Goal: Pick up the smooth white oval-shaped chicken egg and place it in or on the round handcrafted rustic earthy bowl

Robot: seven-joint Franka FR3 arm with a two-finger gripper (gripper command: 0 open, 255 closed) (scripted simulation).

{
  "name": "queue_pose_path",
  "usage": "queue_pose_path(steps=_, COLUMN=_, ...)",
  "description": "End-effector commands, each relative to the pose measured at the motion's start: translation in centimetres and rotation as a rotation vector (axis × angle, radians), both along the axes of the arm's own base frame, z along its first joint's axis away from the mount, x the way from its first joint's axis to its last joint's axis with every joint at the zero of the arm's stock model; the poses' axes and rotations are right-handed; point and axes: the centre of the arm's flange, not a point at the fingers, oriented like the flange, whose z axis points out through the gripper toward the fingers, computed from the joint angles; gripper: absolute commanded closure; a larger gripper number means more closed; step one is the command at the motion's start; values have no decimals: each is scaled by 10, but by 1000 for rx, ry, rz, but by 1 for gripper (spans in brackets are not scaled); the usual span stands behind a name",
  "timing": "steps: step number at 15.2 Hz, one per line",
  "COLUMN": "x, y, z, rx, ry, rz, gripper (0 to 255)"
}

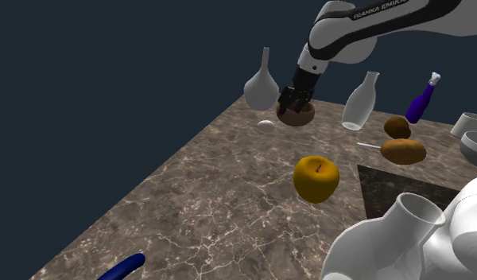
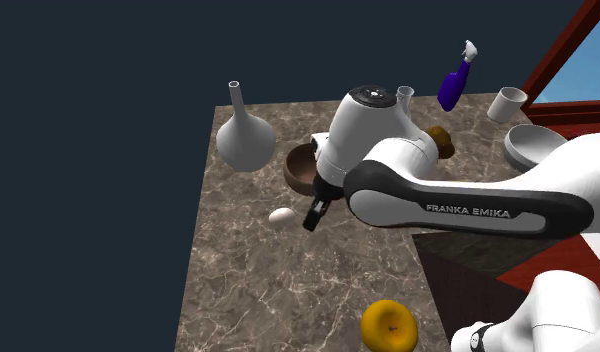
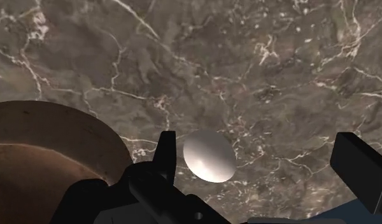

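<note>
The white egg point(image 1: 266, 123) point(image 2: 282, 215) lies on the brown marble tabletop, just off the brown earthy bowl point(image 1: 299, 116) point(image 2: 300, 168). My black gripper point(image 1: 292, 102) point(image 2: 312, 220) hangs over the table between the two, close to the egg. In the wrist view the gripper point(image 3: 258, 143) is open. The egg point(image 3: 209, 156) sits below and between the fingers, nearer one of them, and touches neither. The bowl point(image 3: 49, 153) curves in beside that same finger. My arm hides part of the bowl in the second exterior view.
A white long-necked vase point(image 1: 261, 83) point(image 2: 245, 140) stands behind the egg near the table's far corner. A clear bottle point(image 1: 361, 102), a blue spray bottle point(image 1: 422, 101), two brown lumps point(image 1: 403, 150) and a yellow apple point(image 1: 316, 178) are spread across the table. A blue object point(image 1: 122, 269) lies at the near edge.
</note>
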Motion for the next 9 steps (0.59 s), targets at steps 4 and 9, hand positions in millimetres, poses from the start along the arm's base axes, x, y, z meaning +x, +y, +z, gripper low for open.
queue_pose_path(steps=4, x=51, y=-8, z=-41, rx=8, ry=-4, rz=2, gripper=0)
queue_pose_path(steps=9, x=86, y=-12, z=-74, rx=14, ry=-6, rz=3, gripper=0)
